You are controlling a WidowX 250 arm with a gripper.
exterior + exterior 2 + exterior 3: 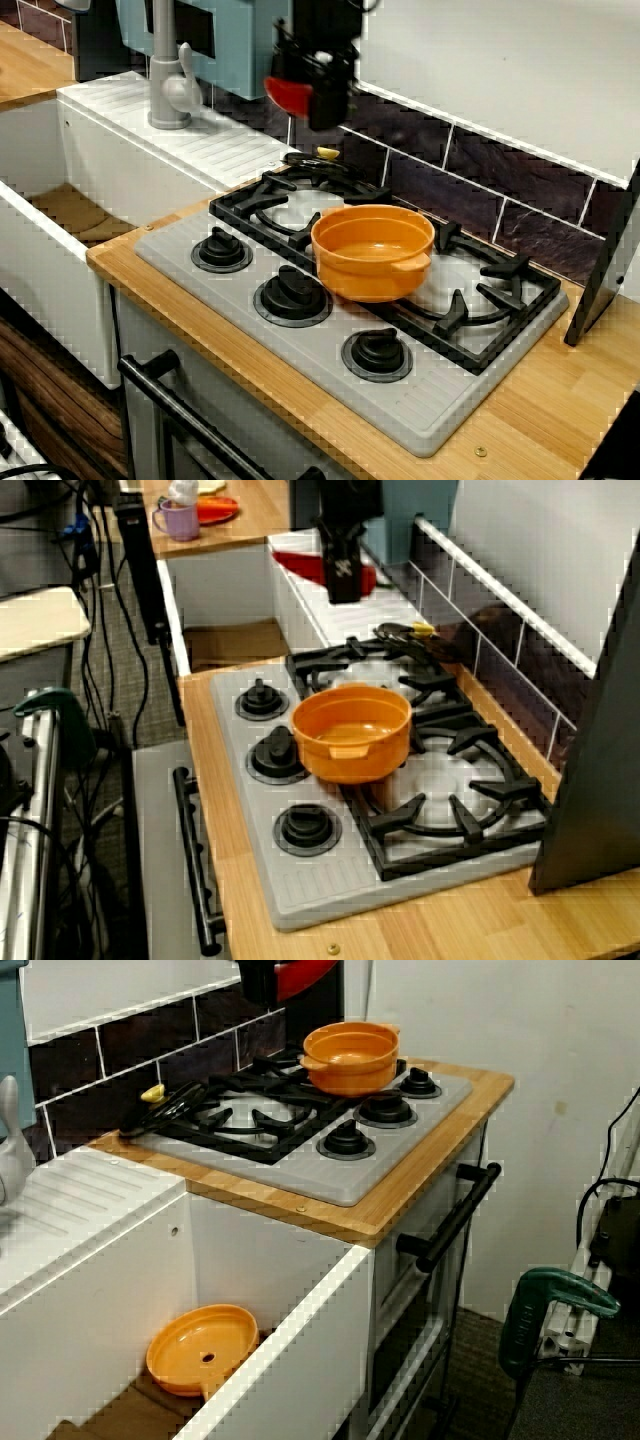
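Gripper: the gripper (320,102) hung above the back left corner of the hob (420,400), close to the tiled wall and well clear of everything beneath it.
Jaws: they looked clamped on a red thing (288,92). It hung in the air with them in all three views, but I could not make out the fingertips themselves.
Red thing: it was glossy and stuck out on both sides of the jaws. It touched nothing else, and I could not tell its full shape.
Orange pot: the orange pot (372,250) stood upright on the black grate (480,300), towards the front of the hob and just behind the middle knob (293,290). It was near the gripper but lower and forward of it.
Pot contents: I saw only its bare orange floor.
Orange lid: seen from the sink side, an orange lid (203,1348) lay hollow side up on the bottom of the sink (300,1340), well apart from the pot.
Sink contents: the lid was all I could see in it.
Utensil: a dark utensil with a yellow end (318,155) lay at the rear of the grate, below the gripper.
Surface: the wooden surface (560,400) carried the hob. The white drainboard (200,130) and the grey tap (170,80) sat to its left.
Far worktop: from the raised view along the hob, a purple mug (180,520) stood beside an orange plate (215,508). I could not tell what either one held.
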